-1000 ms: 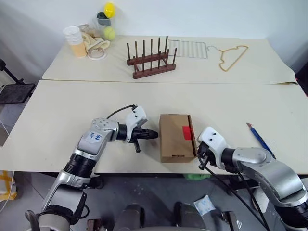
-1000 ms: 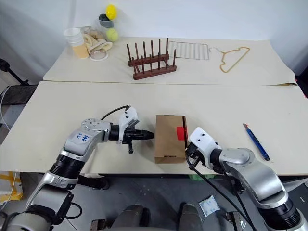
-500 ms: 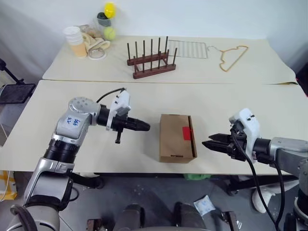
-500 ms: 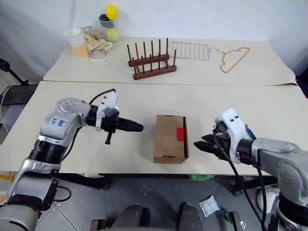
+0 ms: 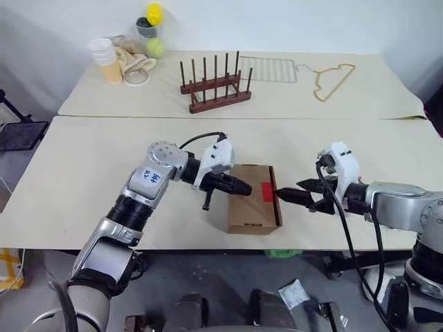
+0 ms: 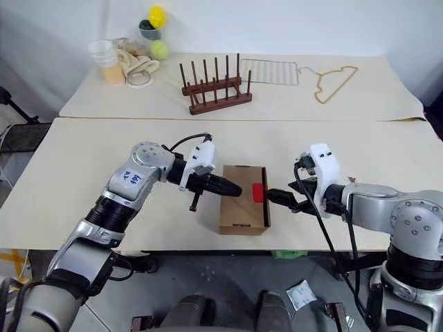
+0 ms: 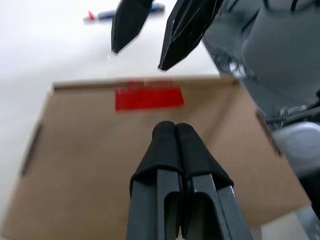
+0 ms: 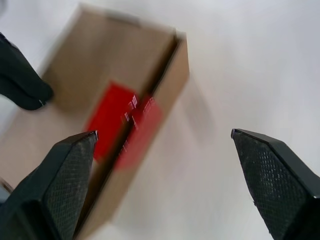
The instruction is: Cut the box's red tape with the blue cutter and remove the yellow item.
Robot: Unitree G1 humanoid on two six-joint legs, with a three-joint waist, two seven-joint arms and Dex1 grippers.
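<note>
The brown box [image 5: 250,211] lies near the table's front edge, with the red tape [image 5: 268,191] across the flap edge on its right side. My left gripper [image 5: 246,189] is shut and empty, its tips just over the box top, left of the tape [image 7: 148,97]. My right gripper [image 5: 289,193] is open and empty. It sits right of the box with its fingertips [image 8: 80,150] pointing at the tape [image 8: 117,125]. The blue cutter [image 7: 159,7] lies on the table beyond the right gripper. The yellow item is in view.
On the far table stand a wooden peg rack [image 5: 216,86], a wire grille [image 5: 268,69], a hanger [image 5: 332,77], stacked cups [image 5: 105,59], a smooth yellow ball [image 5: 154,12] and a tennis ball [image 5: 155,47]. The near table's front edge [image 5: 180,247] runs just under the box.
My left gripper swung right and now hovers over the box top. My right gripper rose from the front edge, rolled, opened wide and closed in on the taped side.
</note>
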